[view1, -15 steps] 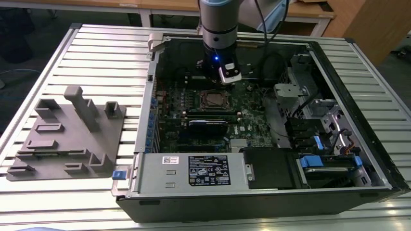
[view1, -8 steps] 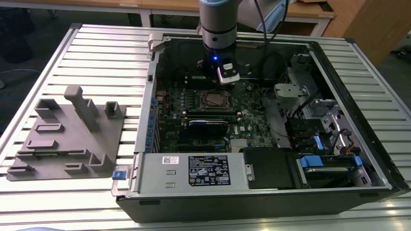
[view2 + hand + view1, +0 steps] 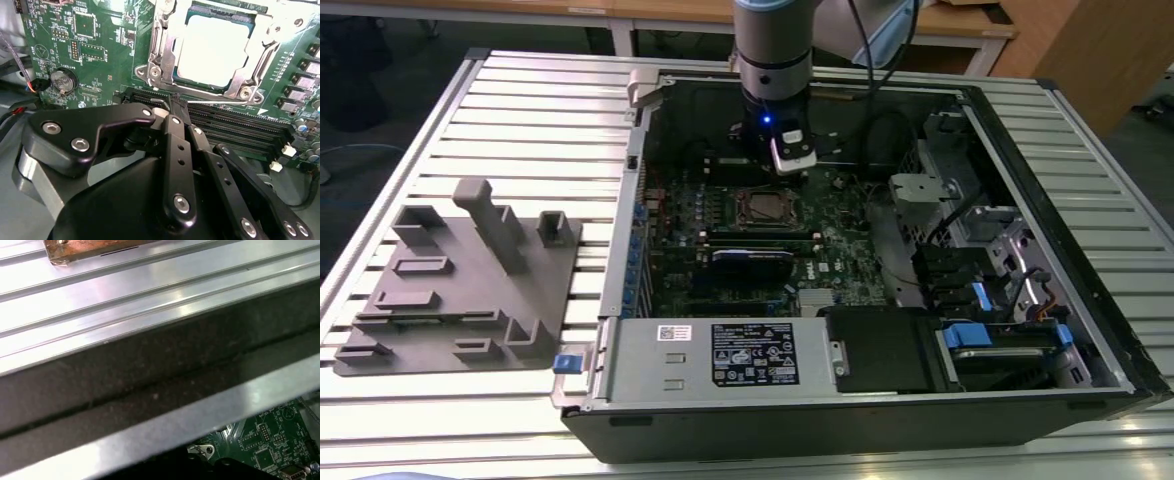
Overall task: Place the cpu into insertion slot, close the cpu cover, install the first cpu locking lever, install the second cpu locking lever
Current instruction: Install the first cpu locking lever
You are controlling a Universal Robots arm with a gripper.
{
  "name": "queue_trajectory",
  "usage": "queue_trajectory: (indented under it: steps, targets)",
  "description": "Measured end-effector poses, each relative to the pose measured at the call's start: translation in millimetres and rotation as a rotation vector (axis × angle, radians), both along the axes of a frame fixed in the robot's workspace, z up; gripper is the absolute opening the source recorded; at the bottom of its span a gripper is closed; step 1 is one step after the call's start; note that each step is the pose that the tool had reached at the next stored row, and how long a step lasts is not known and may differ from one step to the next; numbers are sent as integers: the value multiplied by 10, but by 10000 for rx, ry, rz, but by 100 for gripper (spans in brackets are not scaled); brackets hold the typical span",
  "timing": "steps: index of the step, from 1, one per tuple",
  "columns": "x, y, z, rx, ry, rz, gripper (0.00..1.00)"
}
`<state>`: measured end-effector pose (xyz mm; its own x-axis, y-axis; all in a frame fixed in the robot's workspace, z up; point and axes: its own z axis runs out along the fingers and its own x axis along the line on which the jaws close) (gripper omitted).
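The cpu (image 3: 212, 47) lies in the insertion slot (image 3: 767, 207) with its pale silver top showing. The cpu cover (image 3: 164, 35) lies flat around it as a silver frame, its window over the chip. My gripper (image 3: 175, 104) is shut, its black fingertips (image 3: 178, 107) together just off the socket's edge, over the long memory slots (image 3: 235, 125). A thin metal lever rod (image 3: 150, 96) runs along that edge and ends at the fingertips; whether they touch it is unclear. In the exterior view the arm (image 3: 774, 90) stands above the board just beyond the socket.
The open computer case (image 3: 1067, 200) lies on a slatted metal table (image 3: 520, 110). A grey fixture (image 3: 460, 280) sits at the exterior view's left. The power supply (image 3: 720, 355), drive bays (image 3: 987, 330), a memory stick (image 3: 754, 255) and a coin battery (image 3: 62, 80) surround the socket.
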<state>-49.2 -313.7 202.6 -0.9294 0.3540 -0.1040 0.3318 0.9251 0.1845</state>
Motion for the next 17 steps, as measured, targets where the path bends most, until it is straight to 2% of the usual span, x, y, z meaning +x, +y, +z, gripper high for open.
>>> queue_trajectory:
  steps: [2, 3, 4, 7, 8, 13, 17]
  targets:
    - [-3, 0, -1, 0, -13, -1, 11]
    - [-8, 0, -2, 1, -41, -2, 11]
    - [-12, 1, -5, 1, -85, -1, 11]
    - [-25, 0, -19, 0, -290, 0, 11]
    - [-30, 0, -21, 0, -337, 0, 11]
    - [-48, 1, -23, 2, -361, -67, 11]
    - [-48, 1, -28, -4, -363, -527, 11]
